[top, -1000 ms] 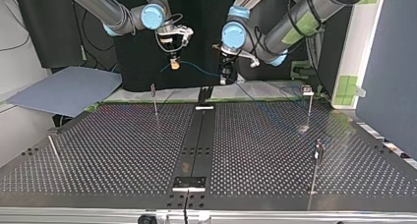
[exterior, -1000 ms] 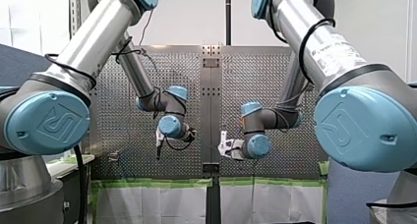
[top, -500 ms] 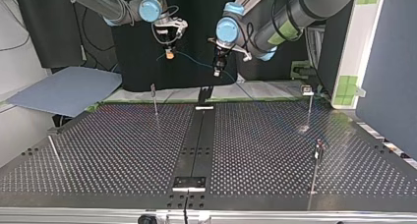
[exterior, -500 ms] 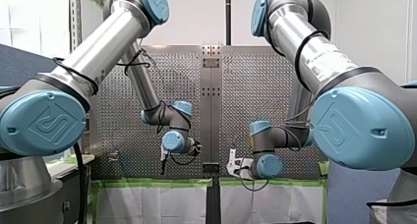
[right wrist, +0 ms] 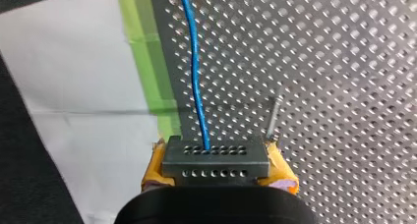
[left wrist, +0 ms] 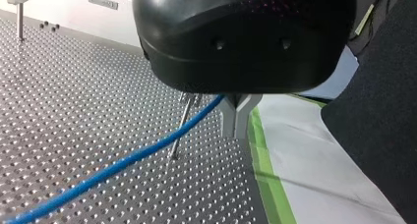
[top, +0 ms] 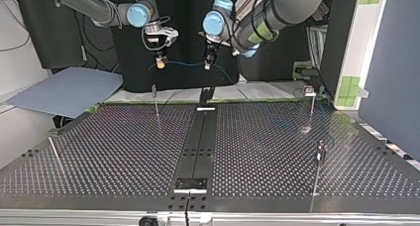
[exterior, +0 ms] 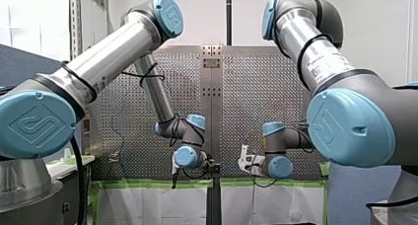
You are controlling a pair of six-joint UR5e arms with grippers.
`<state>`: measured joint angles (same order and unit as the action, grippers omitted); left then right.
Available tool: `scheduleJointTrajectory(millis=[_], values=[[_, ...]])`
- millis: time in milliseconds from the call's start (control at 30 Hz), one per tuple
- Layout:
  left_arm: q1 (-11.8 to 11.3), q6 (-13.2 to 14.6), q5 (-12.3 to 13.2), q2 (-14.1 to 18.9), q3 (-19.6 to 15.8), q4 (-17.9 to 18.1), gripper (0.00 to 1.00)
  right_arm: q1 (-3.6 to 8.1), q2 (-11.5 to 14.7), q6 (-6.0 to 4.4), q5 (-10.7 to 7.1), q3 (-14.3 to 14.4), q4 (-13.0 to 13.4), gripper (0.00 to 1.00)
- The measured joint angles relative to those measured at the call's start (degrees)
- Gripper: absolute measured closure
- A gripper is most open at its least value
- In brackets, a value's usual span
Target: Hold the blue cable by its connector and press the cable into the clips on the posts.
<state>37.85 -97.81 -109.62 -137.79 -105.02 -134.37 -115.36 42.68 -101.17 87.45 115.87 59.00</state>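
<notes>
Your blue cable (top: pixel 185 64) is aloft near the arms' side of the table (top: pixel 124 151), strung between both grippers. Its connector (right wrist: pixel 215 153) is clamped between your right gripper's (top: pixel 160 63) yellow pads. Your left gripper (top: pixel 208 62) appears closed on the cable further along (the slack trails down to the table). No post (top: pixel 155 101) carries cable yet. Judgement: grasp done, all clipping outstanding.

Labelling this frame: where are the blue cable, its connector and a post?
blue cable (right wrist: pixel 194 62), right wrist view, mid-length stretch
connector (right wrist: pixel 216 157), right wrist view, grey front face
post (right wrist: pixel 274 117), right wrist view, mid shaft
</notes>
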Motion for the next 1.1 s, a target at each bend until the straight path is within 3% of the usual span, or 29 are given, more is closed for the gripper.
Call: scheduleJointTrajectory(millis=[200, 400, 633, 700, 933, 1100], values=[[2.4, -0.9, -1.8, -2.5, 2.6, 0.2, 1.0, 0.82, 0.0, 0.19, -0.29, 0.0, 1.1, 1.0], [2.9, -0.9, -3.4, -3.2, 3.4, 0.8, 1.0, 1.5, 0.0, -0.52, 0.93, 0.0, 1.1, 1.0], [3.5, -0.6, -4.4, -3.3, 3.4, 2.7, 1.0, 3.14, -1.8, 1.4, 4.02, -0.2, 2.7, 1.0], [3.6, -0.6, -4.4, -3.4, 3.5, 3.1, 1.0, 3.64, -2.6, 1.14, 4.31, -0.2, 3.6, 1.0], [5.6, -0.9, -4.3, -6.0, 6.2, 3.4, 1.0, 6.05, -4.3, -1.21, 4.04, -0.2, 5.6, 1.0], [7.6, -1.8, -5.0, -8.4, 8.5, 2.1, 1.0, 8.38, -4.4, -1.08, 2.67, -0.2, 5.0, 1.0]])
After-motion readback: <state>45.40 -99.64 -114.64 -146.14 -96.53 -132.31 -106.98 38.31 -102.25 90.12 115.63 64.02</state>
